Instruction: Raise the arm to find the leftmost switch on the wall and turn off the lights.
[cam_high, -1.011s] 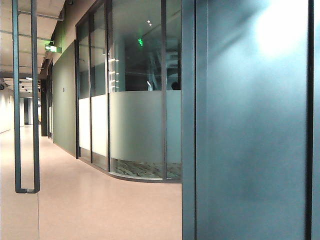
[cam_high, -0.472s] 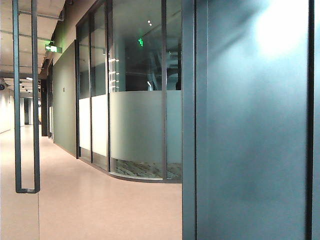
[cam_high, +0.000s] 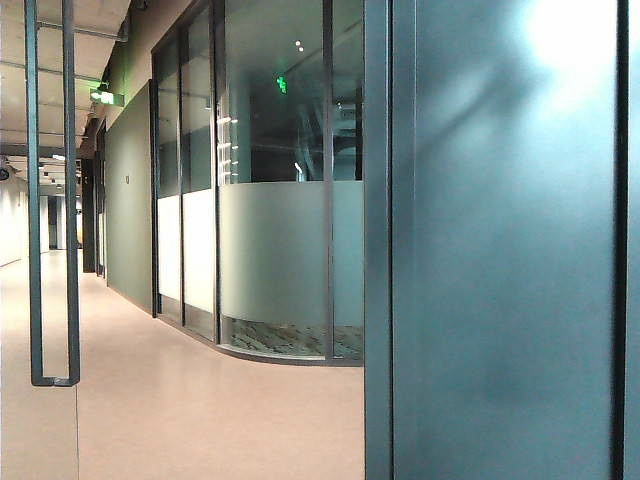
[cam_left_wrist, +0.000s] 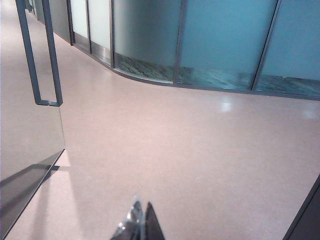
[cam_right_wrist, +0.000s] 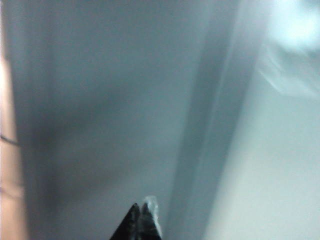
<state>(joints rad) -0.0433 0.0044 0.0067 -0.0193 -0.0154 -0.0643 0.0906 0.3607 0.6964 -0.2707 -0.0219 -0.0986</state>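
While no switch shows, both pincers (left (cam_left_wrist: 140, 227), right (cam_right_wrist: 141, 222)) stay closed.

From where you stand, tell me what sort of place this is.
Probably an office corridor: a curved glass partition with a frosted band, a green exit sign overhead, and smooth pinkish flooring. The left gripper hangs shut over the floor; the right gripper points shut at a grey panel.

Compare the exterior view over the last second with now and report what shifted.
The bright glare on the dark wall panel slid upward towards the top edge. The small dark shape behind the frosted glass partition is gone. Corridor floor and door handle stayed put. Neither arm shows there; the left tool and right tool appear shut and hold nothing.
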